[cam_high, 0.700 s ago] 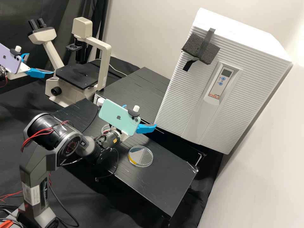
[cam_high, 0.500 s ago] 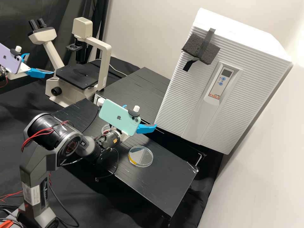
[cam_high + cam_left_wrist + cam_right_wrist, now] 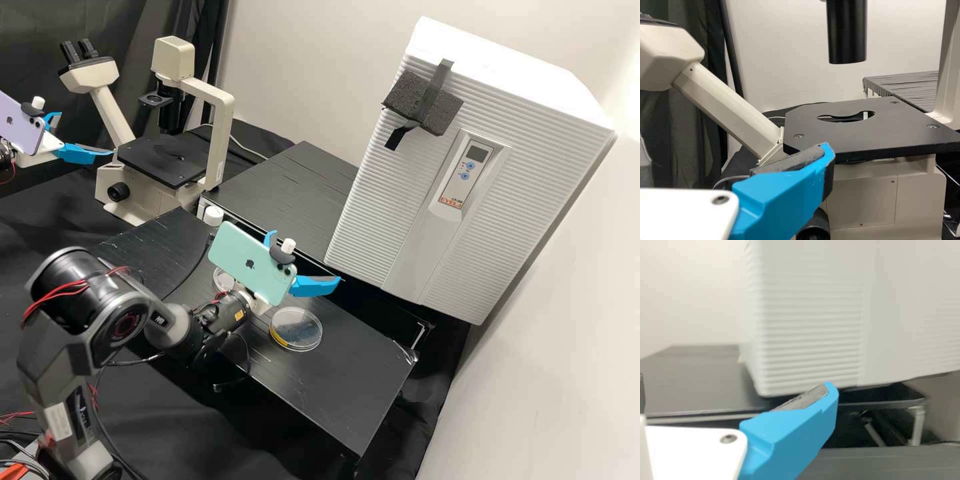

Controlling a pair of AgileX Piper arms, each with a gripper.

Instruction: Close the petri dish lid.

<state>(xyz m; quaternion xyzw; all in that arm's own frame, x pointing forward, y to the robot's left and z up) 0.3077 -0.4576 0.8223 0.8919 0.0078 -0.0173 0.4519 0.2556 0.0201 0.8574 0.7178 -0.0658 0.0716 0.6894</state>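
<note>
On the black bench in the high view lies a clear round petri dish (image 3: 295,329) with yellow along one side; whether its lid sits on it I cannot tell. Another clear round piece (image 3: 221,280) is partly hidden behind the right arm. Above and behind the dish, my right gripper (image 3: 307,257) stands open, empty, not touching it. My left gripper (image 3: 87,133) is open at the far left, by the microscope. In the left wrist view, my left gripper (image 3: 735,150) faces the microscope stage; in the right wrist view, my right gripper (image 3: 735,390) faces a ribbed white box.
The microscope (image 3: 163,160) stands at the back left, the large white box (image 3: 373,227) at the back right. A small white round object (image 3: 213,215) sits near the bench's rear edge. A cable (image 3: 190,270) crosses the bench behind the right arm.
The right gripper has shifted slightly right and down in the high view, its fingers still wide apart; that arm's elbow has drawn left. The dish and left gripper have stayed put.
</note>
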